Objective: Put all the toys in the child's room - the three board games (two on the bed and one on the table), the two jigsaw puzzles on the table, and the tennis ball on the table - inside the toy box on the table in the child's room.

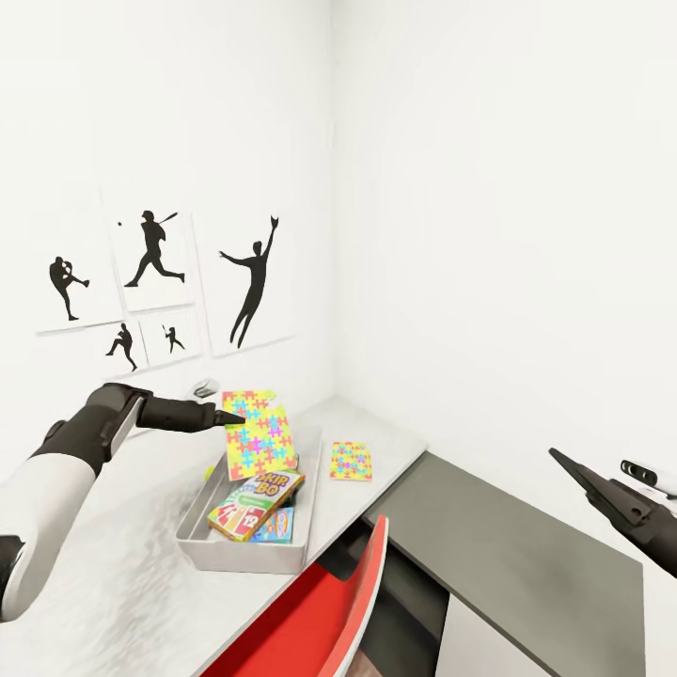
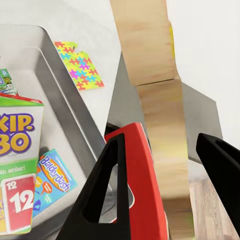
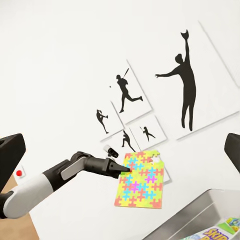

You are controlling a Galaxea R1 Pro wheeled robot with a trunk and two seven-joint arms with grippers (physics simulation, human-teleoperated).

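Pink, yellow, green and blue jigsaw pieces cover the puzzle box (image 1: 257,430) your left claw (image 1: 228,417) is pinching by its edge, left of centre in the head view, upright over the far end of the toy box (image 1: 201,547). Inside the bin already lie the SKIP-BO game (image 1: 254,503), a blue game (image 1: 275,526) and a third game. A second jigsaw puzzle (image 1: 351,460) lies flat on the white table (image 1: 113,564) just right of the bin, not yet packed. Your right claw (image 1: 575,475), at lower right, is spread and empty. Judging from this, three games are in, one puzzle is about to go in, and one waits.
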